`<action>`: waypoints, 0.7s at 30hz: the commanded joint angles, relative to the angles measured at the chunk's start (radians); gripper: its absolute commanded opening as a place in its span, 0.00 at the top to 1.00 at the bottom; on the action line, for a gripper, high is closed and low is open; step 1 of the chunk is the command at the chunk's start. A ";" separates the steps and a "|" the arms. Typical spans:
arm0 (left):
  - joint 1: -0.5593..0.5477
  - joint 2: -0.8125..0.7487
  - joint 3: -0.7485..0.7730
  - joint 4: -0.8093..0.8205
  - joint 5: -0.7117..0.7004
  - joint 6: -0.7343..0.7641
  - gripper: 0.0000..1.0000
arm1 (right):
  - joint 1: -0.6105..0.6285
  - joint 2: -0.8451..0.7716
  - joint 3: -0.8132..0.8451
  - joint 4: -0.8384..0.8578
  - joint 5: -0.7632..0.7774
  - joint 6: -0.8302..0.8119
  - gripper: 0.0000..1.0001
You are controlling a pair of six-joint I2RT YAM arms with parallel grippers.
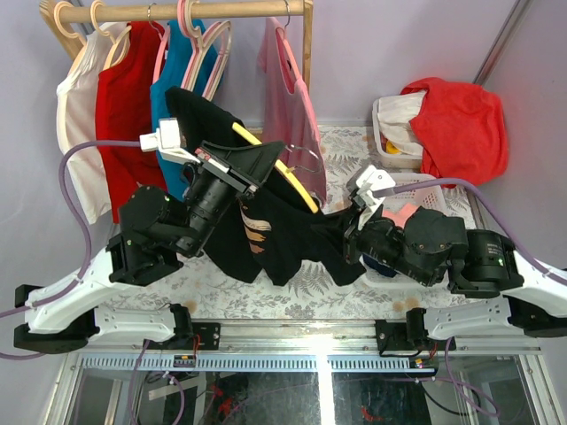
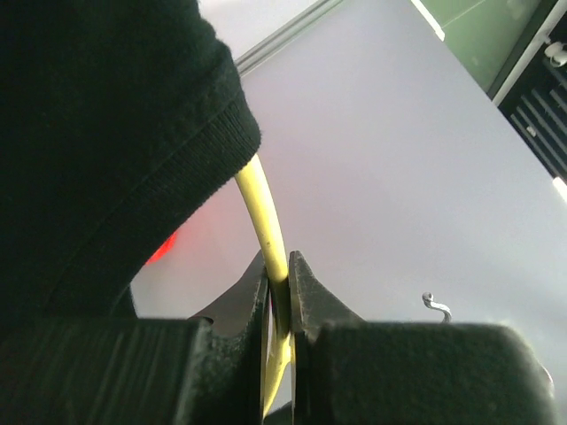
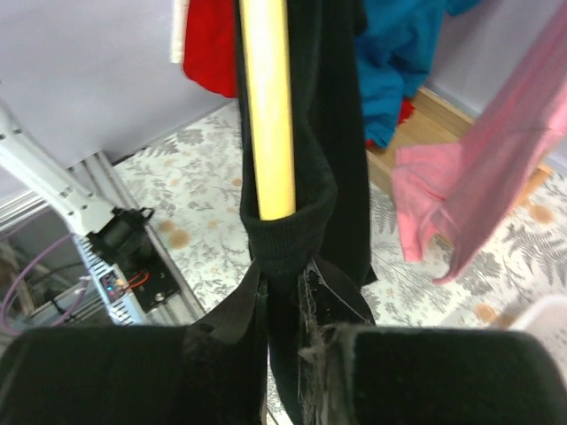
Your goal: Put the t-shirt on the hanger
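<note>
So the right gripper (image 3: 283, 276) has its jaws pinched on a ribbed edge of the black t-shirt (image 3: 292, 217), and the yellow hanger (image 3: 267, 106) runs straight up from just above them with its end tucked into that fold. Right of the jaws hangs a pink shirt (image 3: 478, 186), with teal cloth (image 3: 399, 62) above right, red cloth (image 3: 208, 44) above left, and a fern-print tablecloth (image 3: 186, 204) behind.

L arm (image 1: 168, 226) raised, reaching fwd-right; L gripper (image 2: 279, 270) jaws pinched tight on thin yellow plastic hanger (image 2: 265, 221). R arm (image 1: 434, 243) low, angled left; R gripper (image 3: 283, 274) nipping black cloth t-shirt (image 3: 288, 230).
</note>
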 commanded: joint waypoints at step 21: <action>0.004 0.117 0.303 0.090 -0.145 0.275 0.89 | 0.001 0.111 0.487 -0.004 -0.050 -0.146 1.00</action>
